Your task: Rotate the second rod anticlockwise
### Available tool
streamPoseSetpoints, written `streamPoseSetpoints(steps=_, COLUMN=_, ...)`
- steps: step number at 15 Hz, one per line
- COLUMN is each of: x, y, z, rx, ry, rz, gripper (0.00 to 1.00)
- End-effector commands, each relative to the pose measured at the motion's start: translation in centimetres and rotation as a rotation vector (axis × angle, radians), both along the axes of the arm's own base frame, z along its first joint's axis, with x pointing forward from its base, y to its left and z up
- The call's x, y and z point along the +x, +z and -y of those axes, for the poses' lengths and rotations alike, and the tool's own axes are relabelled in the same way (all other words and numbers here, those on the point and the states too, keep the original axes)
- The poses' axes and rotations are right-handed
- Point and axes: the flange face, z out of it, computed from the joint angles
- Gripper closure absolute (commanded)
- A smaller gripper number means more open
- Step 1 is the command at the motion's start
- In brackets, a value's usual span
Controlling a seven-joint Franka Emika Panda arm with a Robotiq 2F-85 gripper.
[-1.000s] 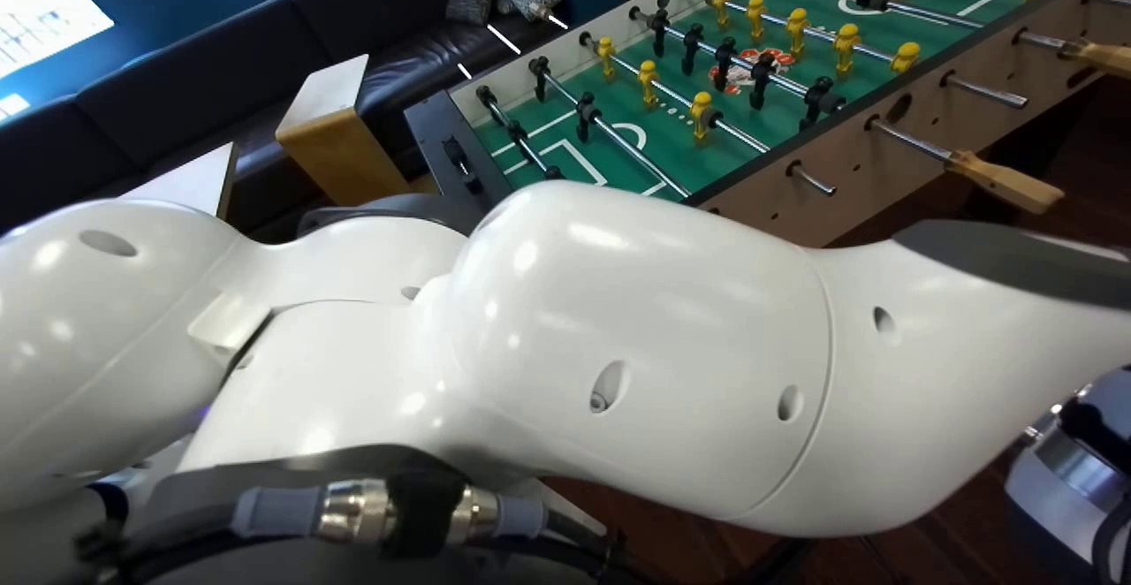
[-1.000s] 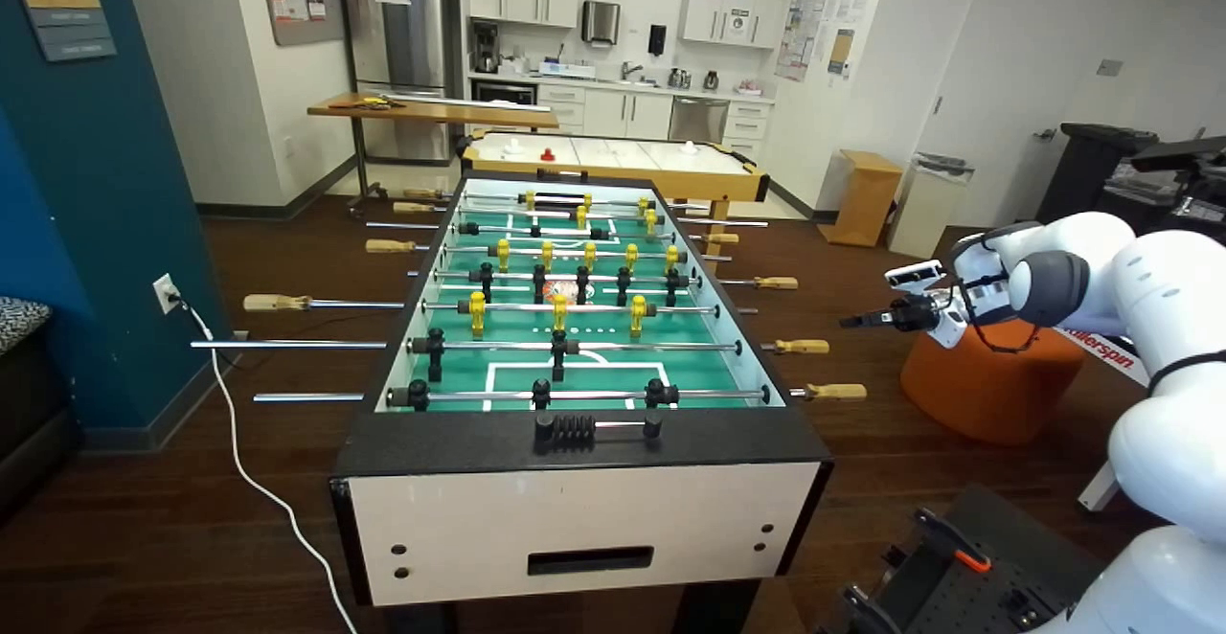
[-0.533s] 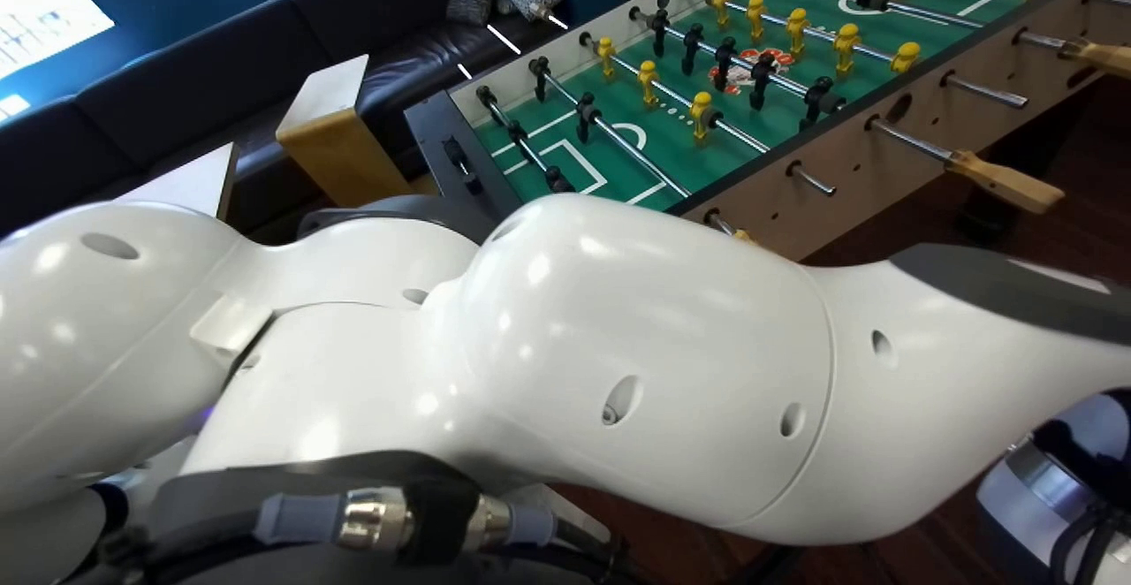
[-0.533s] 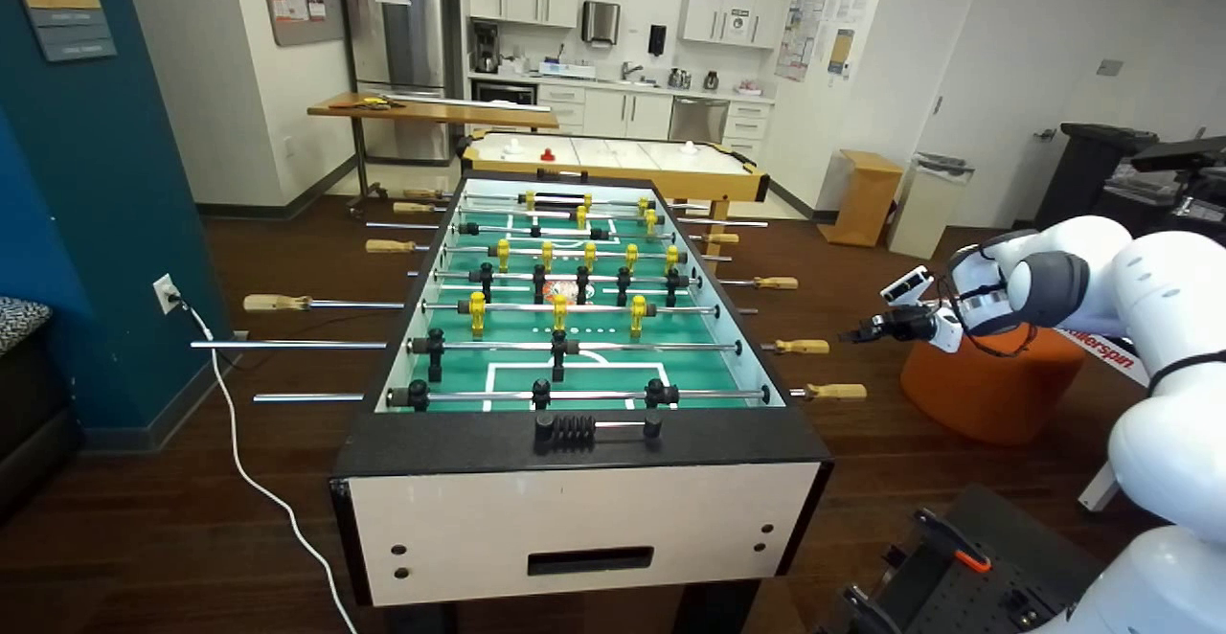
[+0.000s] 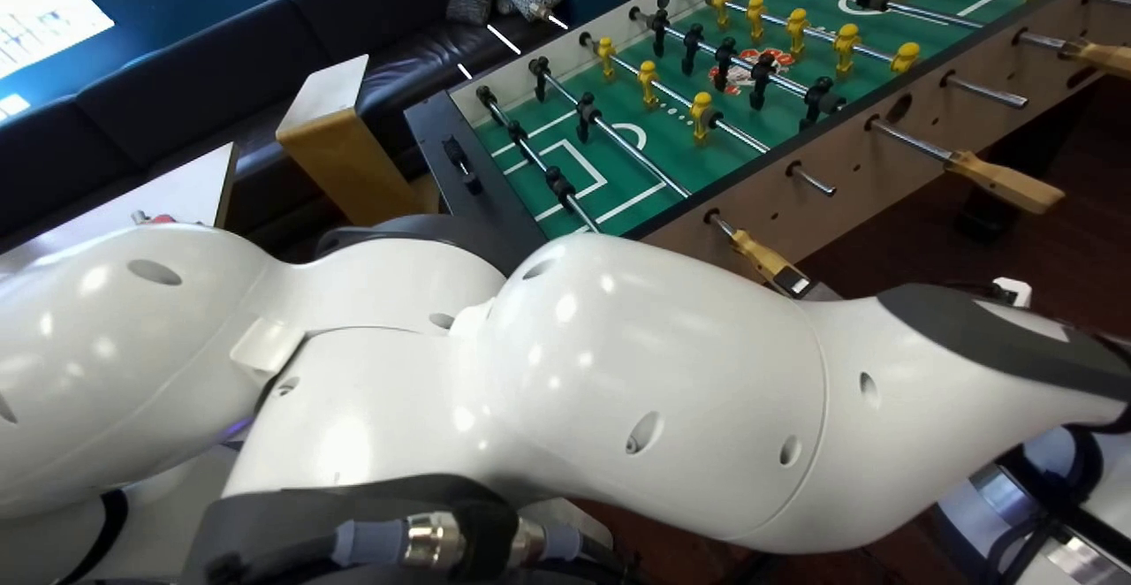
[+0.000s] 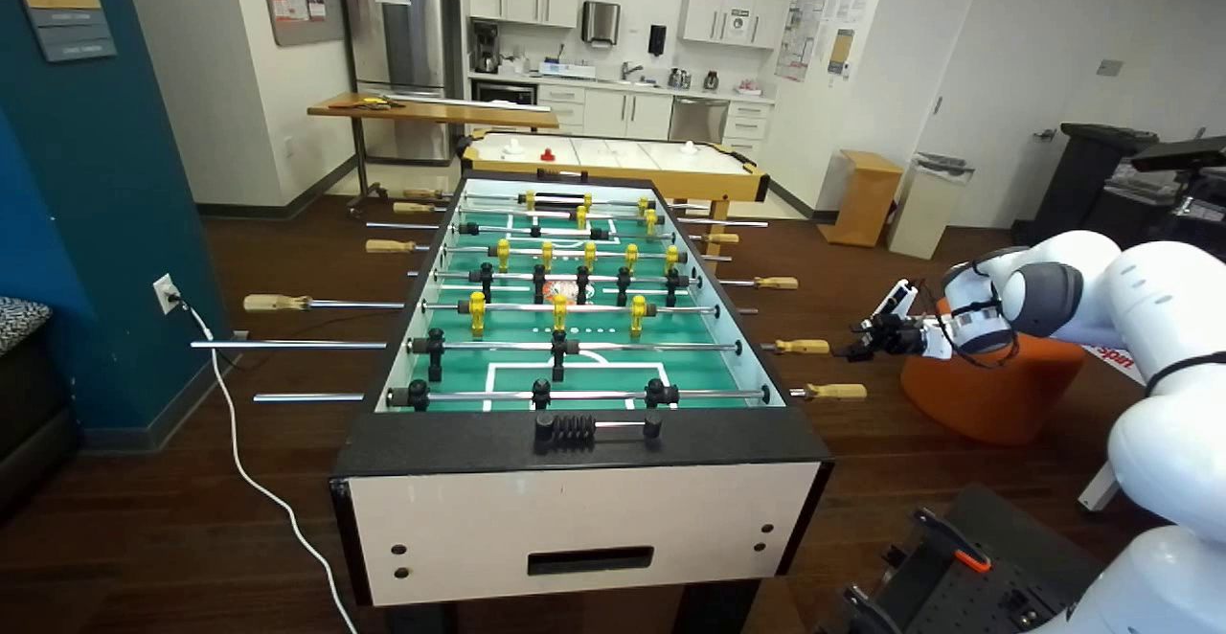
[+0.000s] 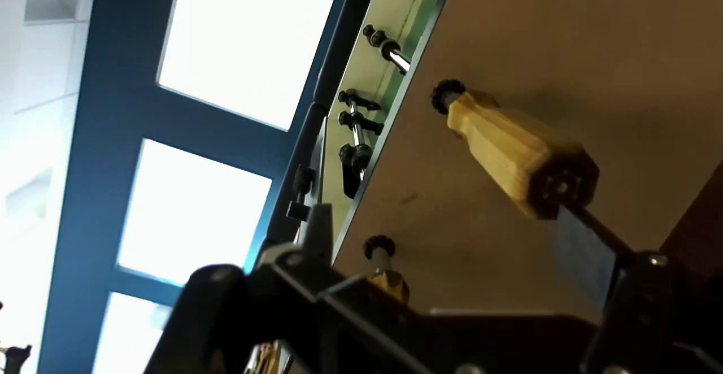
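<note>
The foosball table (image 6: 584, 519) shows in all views. Its second rod (image 6: 661, 347) carries black players and ends in a wooden handle (image 6: 803, 347). That handle also shows in an exterior view (image 5: 762, 258) and large in the wrist view (image 7: 508, 148), its dark end cap facing me. My gripper (image 7: 443, 213) is open, with its fingers far apart. The right finger (image 7: 587, 255) overlaps the lower edge of the handle's end; contact cannot be told. The left finger (image 7: 318, 230) is well off to the left. In an exterior view the gripper (image 6: 848, 351) is just beyond the handle's end.
The nearest rod's handle (image 6: 835, 392) sits beside the second one; it also shows, partly hidden by the gripper, in the wrist view (image 7: 390, 283). A bare rod end (image 5: 811, 178) sticks out on the other side. An orange stool (image 6: 996, 395) stands under the arm.
My gripper has come lower, turned, and moved closer to the second rod's handle. The arm has shifted down in an exterior view, uncovering that handle. The rods have not visibly moved.
</note>
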Motion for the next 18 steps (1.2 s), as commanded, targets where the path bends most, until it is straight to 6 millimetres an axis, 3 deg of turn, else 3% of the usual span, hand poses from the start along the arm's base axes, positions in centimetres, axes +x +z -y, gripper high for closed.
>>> streamPoseSetpoints(steps=1, x=0.1, y=-1.7, z=0.5, rx=0.075, ry=-0.069, rz=-0.063, gripper=0.0)
streamPoseSetpoints(steps=7, x=-0.6, y=-2.1, z=-0.2, rx=0.064, ry=-0.048, rz=-0.051, gripper=0.0)
streamPoseSetpoints(steps=18, x=1.7, y=-2.3, z=-0.8, rx=0.096, ry=-0.056, rz=-0.081, gripper=0.0)
